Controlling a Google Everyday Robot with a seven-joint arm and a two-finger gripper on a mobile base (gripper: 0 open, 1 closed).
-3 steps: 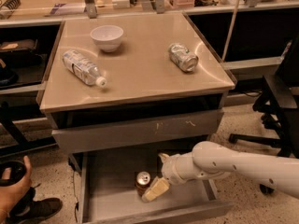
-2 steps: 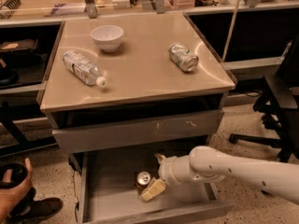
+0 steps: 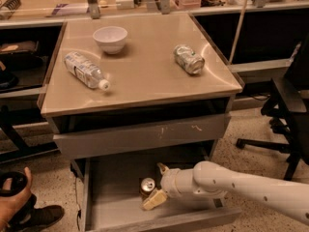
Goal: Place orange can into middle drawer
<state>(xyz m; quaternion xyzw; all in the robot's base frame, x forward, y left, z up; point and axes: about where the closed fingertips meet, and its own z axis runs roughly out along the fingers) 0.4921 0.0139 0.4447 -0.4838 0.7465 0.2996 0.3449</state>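
The white robot arm has slid a little to the left and lower than it was a moment ago. The small orange-brown metal can with the shiny silver top has not moved. It stands upright in the pulled-out grey metal drawer, below the front edge of the tabletop. I think this is the middle drawer, and I can see its front edge from here.

The claw is down in the drawer with the can between its two fingers. The fingers are spread wide, wider than the can, so I think the claw has not gripped it yet. That would mean the job is not done yet. The arm still needs to close on the can and lift it without knocking it over.

The drawer floor looks flat, smooth and hard. The can is round and could roll if it tips.

Above it is a shut grey drawer front with a few pale scratches.

The tan tabletop is smooth and shiny. A round white bowl sits near the back edge. A clear plastic bottle with a white cap lies near the left edge. A dented silver can with green marks lies near the right edge.
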